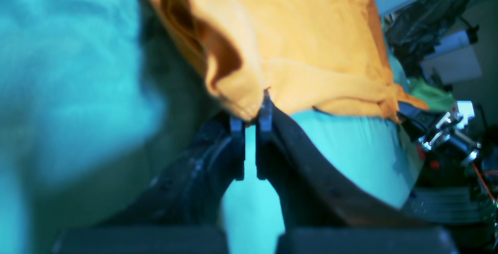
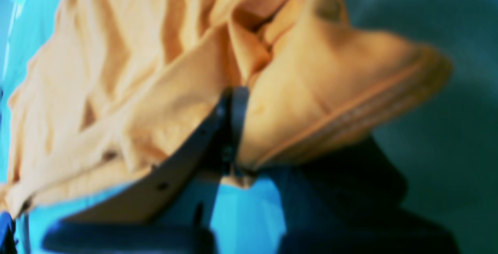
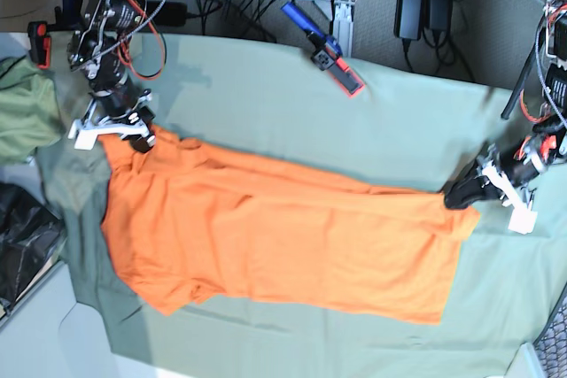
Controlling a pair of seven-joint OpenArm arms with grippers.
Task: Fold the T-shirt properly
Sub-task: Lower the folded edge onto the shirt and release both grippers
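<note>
Base view: the pale green cloth [image 3: 266,95] covered the table, and the orange T-shirt [image 3: 275,245] lay spread across the middle of it, long side running between the two arms.
T-shirt, lie: mostly flat, with long soft creases along its upper edge; one sleeve stuck out at the lower corner near the right arm's end.
T-shirt, handling: it looked thin, light and limp, so it would likely sag and drag between two held points rather than keep any shape, and a loose pinch could slip off.
Where to hold: the hemmed edges and corners seemed the surest places, being thicker than the single layer.
Right claw [image 3: 133,130]: closed on the T-shirt's upper corner at that end; the right wrist view showed fabric bunched around the shut tips [image 2: 231,129].
Left claw [image 3: 465,192]: closed on the T-shirt's edge at the far end, a small fold pinched between the tips [image 1: 251,116].
Open room: bare cloth lay above and below the T-shirt, enough to swing an edge over.
Edges: an olive garment [image 3: 27,112] and a black bag [image 3: 22,245] sat just off the table beside the right arm; cables and a blue tool [image 3: 323,46] lined the far side.
</note>
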